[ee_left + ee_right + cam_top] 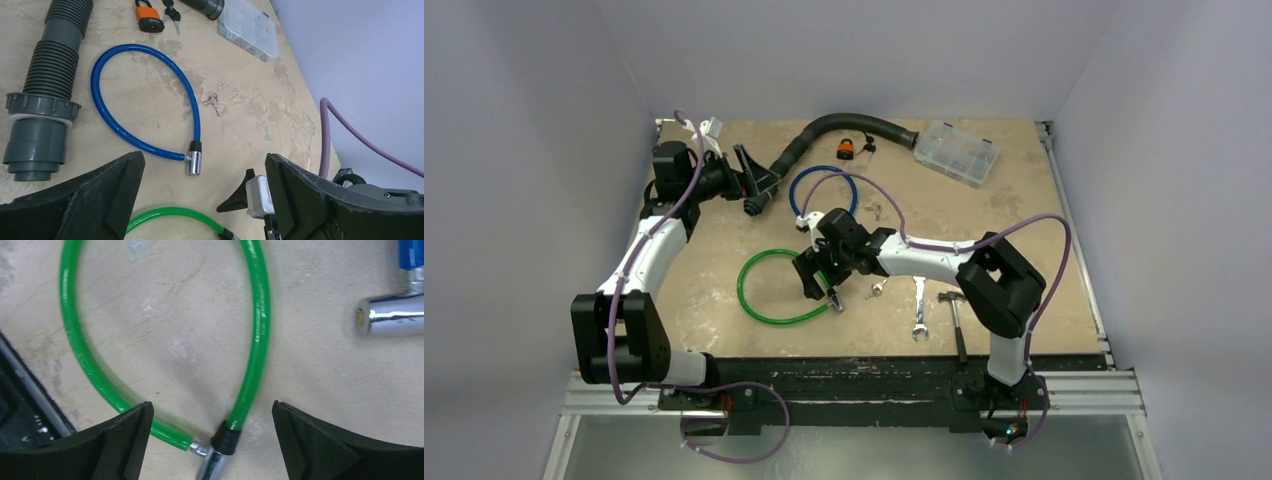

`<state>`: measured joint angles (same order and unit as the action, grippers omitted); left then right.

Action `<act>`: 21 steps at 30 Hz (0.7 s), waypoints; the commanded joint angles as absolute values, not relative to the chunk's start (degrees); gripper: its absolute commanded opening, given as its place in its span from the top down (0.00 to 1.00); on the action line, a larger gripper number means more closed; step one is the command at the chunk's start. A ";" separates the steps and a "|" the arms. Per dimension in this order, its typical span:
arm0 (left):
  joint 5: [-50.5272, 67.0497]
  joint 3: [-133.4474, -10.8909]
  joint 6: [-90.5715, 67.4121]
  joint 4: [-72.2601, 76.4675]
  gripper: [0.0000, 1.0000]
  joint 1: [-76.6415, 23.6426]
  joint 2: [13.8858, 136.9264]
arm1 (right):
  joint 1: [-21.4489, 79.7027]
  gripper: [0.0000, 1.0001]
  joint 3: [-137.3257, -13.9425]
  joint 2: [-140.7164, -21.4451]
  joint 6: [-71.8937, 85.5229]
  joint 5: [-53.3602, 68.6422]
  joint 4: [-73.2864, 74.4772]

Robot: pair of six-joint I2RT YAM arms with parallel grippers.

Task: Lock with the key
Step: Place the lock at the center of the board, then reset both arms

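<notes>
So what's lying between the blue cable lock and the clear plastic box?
A small bunch of keys, on the bare table, closer to the blue cable lock than the box. The left wrist view shows it best.

The left gripper (pixel 205 172) is seen with its jaws spread wide over the tabletop (pixel 260 100), nothing held between them, and the blue cable lock (pixel 196 107) is laid out just beyond. A small bunch of keys (pixel 212 103) is seen beside the blue loop, not touching it. An orange padlock (pixel 149 19), a grey corrugated hose (pixel 50 75) and a clear compartment box (pixel 250 30) are placed farther off, the box by the tabletop's edge, and a green cable (pixel 172 214) is glimpsed nearest.
</notes>
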<state>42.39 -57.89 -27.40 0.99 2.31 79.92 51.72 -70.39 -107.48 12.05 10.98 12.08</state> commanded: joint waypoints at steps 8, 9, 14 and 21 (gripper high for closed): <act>41.36 -64.31 -22.21 -6.16 0.00 3.25 80.26 | 49.90 0.01 -72.88 -99.18 8.90 5.39 13.95; 41.35 -64.93 -21.51 -7.22 0.00 3.48 80.40 | 49.39 0.01 -72.97 -98.57 8.66 6.26 14.09; 40.28 -67.47 -17.81 -11.65 0.00 3.88 80.42 | 45.07 0.01 -72.38 -96.00 8.29 10.96 13.64; 37.24 -71.36 -13.42 -17.39 0.00 4.05 80.68 | 41.99 0.01 -74.70 -95.36 7.06 13.41 15.03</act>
<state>39.55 -66.76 -17.98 -12.67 3.44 80.38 43.66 -71.48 -97.34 8.34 9.19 14.83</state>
